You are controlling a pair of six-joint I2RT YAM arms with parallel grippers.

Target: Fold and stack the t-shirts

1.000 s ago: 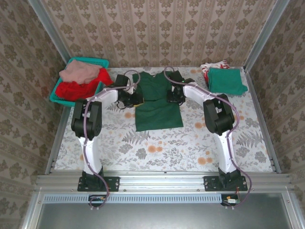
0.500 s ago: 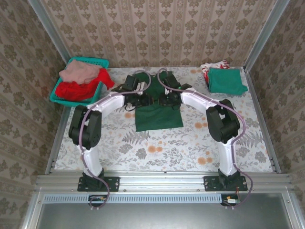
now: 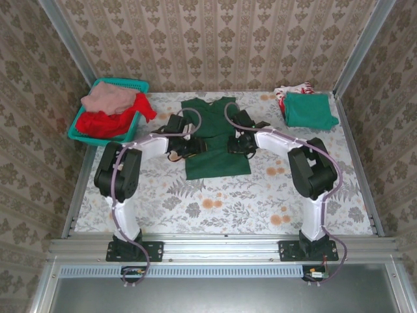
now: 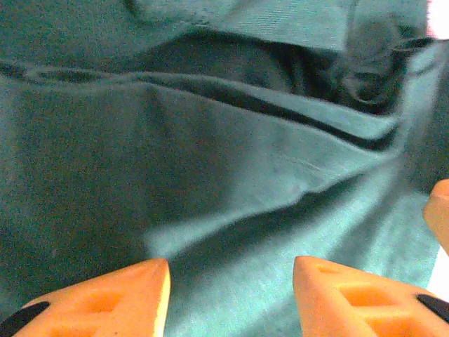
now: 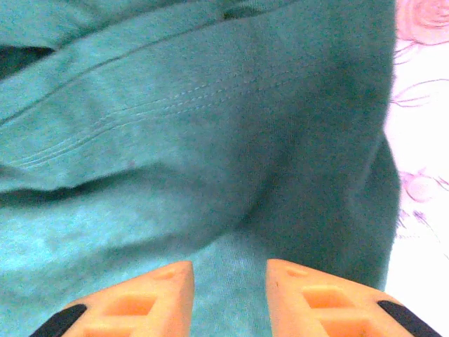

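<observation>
flanking the dark green t-shirt (image 3: 215, 163) mid-frame, long axis top-to-bottom: left gripper (image 4: 231, 274) at its frame-left edge, right gripper (image 5: 230, 272) at frame-right; both parted, pinching nothing.

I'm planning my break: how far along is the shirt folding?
Done: a teal tee lies folded on a white-red tee, far right. In hand: the left gripper and right gripper are at the partly folded green tee. To do: the pink tee and red tee wait in the basket.
</observation>
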